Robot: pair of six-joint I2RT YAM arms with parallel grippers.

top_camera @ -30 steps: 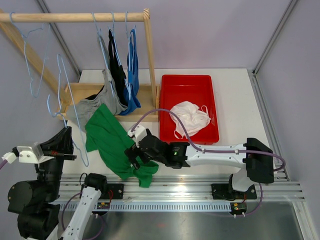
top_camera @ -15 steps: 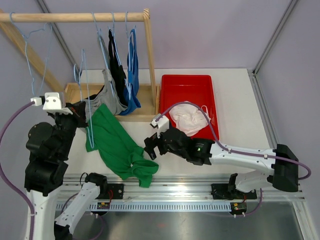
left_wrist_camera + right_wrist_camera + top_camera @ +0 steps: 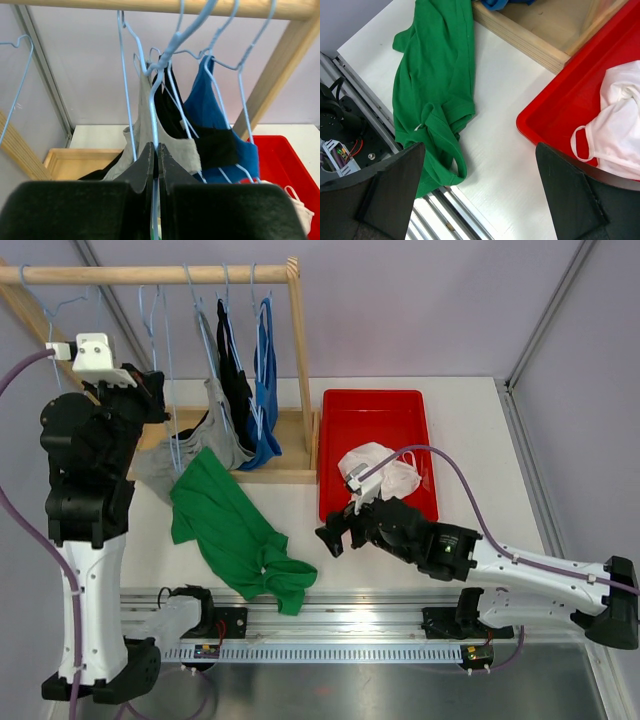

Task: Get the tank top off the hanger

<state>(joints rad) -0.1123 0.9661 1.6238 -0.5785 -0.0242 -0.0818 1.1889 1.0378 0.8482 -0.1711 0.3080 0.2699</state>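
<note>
Left tool (image 3: 156,152) clamps a wire hanger (image 3: 151,107) at upper left; right tool (image 3: 333,537) hangs open between green top (image 3: 235,530) and red tray's (image 3: 325,440) edge.

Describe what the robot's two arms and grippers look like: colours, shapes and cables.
Both arms are built alike: white tubular links joined by chunky black housings. The left arm and right arm each carry a lilac cable and a small white camera box at the wrist. The left gripper and right gripper have flat matte-black fingers.

No text, label, brand, number or sign is legible on anything in these views.
</note>
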